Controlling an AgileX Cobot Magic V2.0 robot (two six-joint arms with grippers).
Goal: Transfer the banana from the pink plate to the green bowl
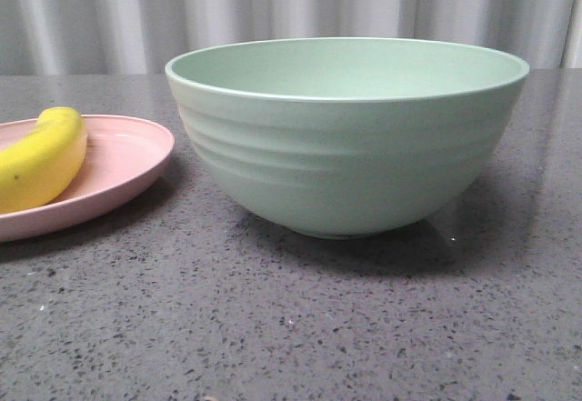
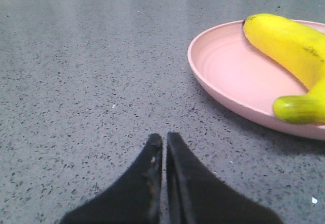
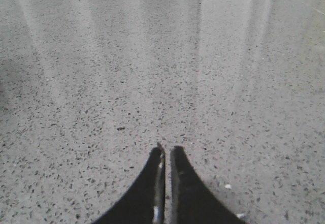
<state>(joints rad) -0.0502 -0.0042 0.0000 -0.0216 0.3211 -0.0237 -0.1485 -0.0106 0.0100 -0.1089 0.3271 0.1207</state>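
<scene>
The yellow banana (image 1: 41, 157) lies on the pink plate (image 1: 127, 160) at the left of the front view. The pale green bowl (image 1: 346, 133) stands in the middle, right of the plate, and looks empty. No gripper shows in the front view. In the left wrist view my left gripper (image 2: 164, 136) is shut and empty, low over the grey table, with the pink plate (image 2: 228, 76) and the banana (image 2: 289, 46) a short way ahead and to one side. In the right wrist view my right gripper (image 3: 166, 149) is shut and empty over bare table.
The table (image 1: 291, 328) is dark grey speckled stone. A pale pleated curtain (image 1: 291, 10) hangs behind it. The bowl's wall stands much higher than the plate's rim.
</scene>
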